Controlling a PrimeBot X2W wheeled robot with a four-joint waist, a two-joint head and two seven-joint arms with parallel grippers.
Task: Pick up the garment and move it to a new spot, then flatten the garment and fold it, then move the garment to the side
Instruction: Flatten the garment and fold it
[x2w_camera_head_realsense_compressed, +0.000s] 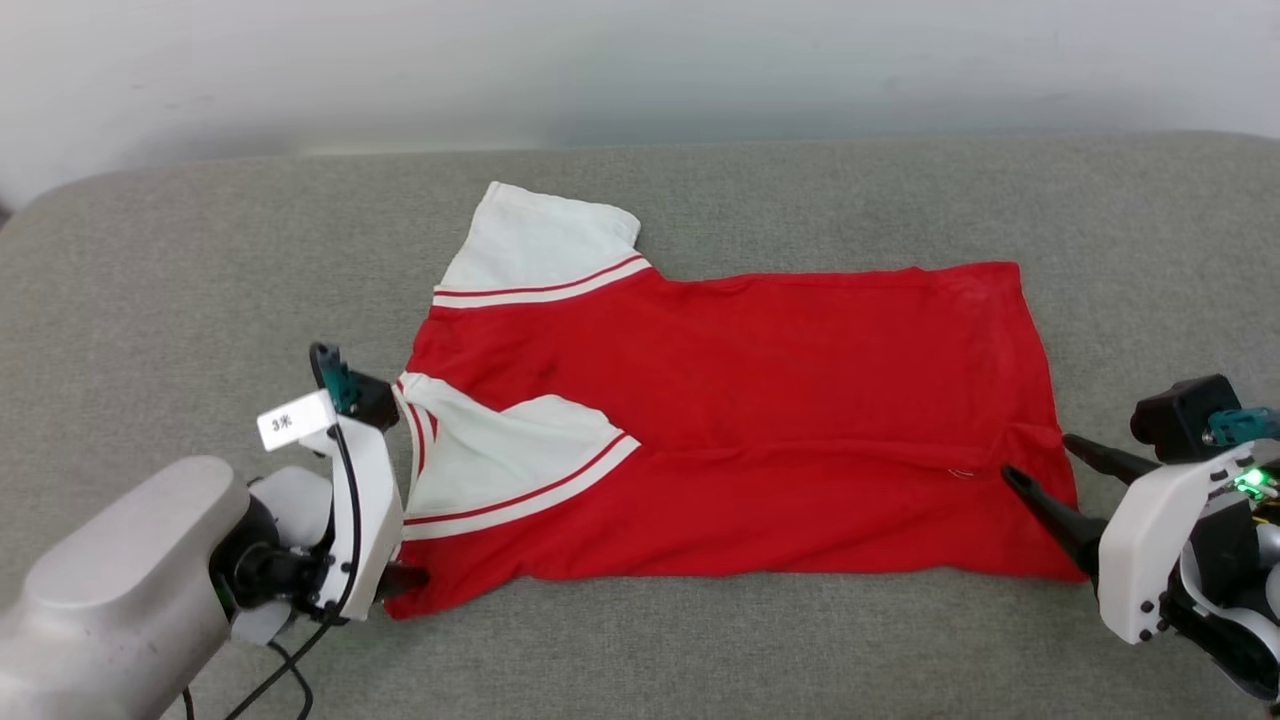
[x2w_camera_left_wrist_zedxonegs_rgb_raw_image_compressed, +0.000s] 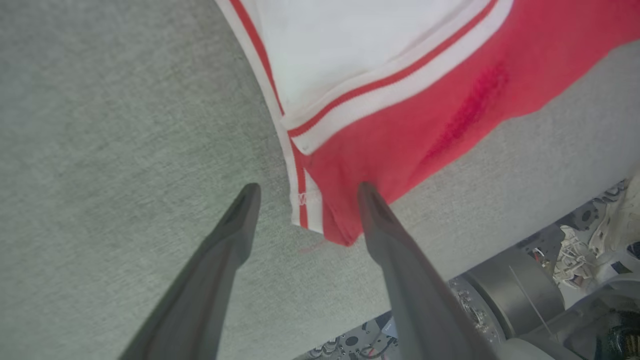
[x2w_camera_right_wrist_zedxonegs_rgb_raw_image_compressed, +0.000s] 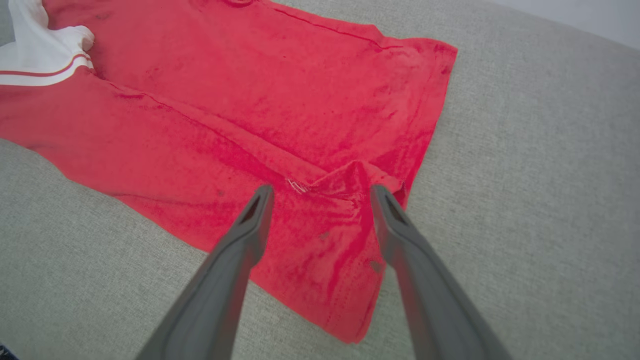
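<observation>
Grey cushion (x2w_camera_head_realsense_compressed: 750, 650) wide around garment (x2w_camera_head_realsense_compressed: 750, 400); left fingers (x2w_camera_left_wrist_zedxonegs_rgb_raw_image_compressed: 240, 220) apart astride one corner; right fingers (x2w_camera_right_wrist_zedxonegs_rgb_raw_image_compressed: 250, 235) apart over hem

I see a grey woven cushion (x2w_camera_head_realsense_compressed: 700, 640) spread wide under my cameras. Behind its rounded far edge stands a pale, plain wall (x2w_camera_head_realsense_compressed: 640, 60).

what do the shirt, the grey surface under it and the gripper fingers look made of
Garment: soft matte knit, probably cotton or polyester jersey; it creases and has stitched hems. Grey surface: matte woven upholstery, fine weave visible; rounded edge suggests padding. Right gripper fingers: smooth dark grey, plastic or rubber, cannot tell which.
</observation>
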